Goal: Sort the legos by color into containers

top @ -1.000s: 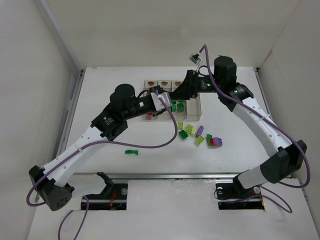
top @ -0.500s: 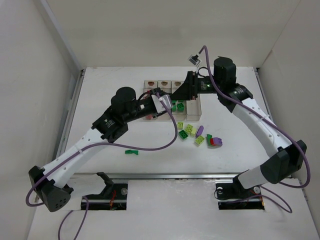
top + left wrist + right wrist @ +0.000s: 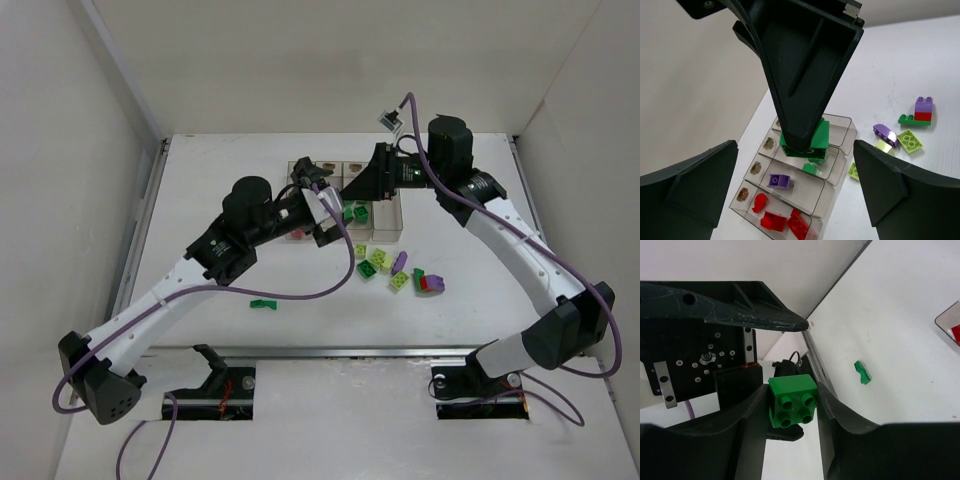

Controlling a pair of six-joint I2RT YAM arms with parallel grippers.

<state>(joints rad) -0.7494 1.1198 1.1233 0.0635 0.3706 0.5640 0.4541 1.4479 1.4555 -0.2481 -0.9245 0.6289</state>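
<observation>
My right tool is clenched on a dark green brick, one finger on each flat side wall and the studs facing the wrist camera. In the left wrist view this brick hangs over the bins, above the third one, where a green piece already lies. The nearest bin has red bricks and the next has a purple brick. My left tool is released, its jaws wide apart and holding nothing, near the red end of the row.

I judge the brick to be very light, stiff and not fragile, so a drop into the bin should not harm it. Its walls look smooth and may slip, so I think the best hold is on two opposite flat walls, not on the studs or a corner. Most of the loose bricks on the table lie close together, some touching, so each of those probably needs a narrow approach.
</observation>
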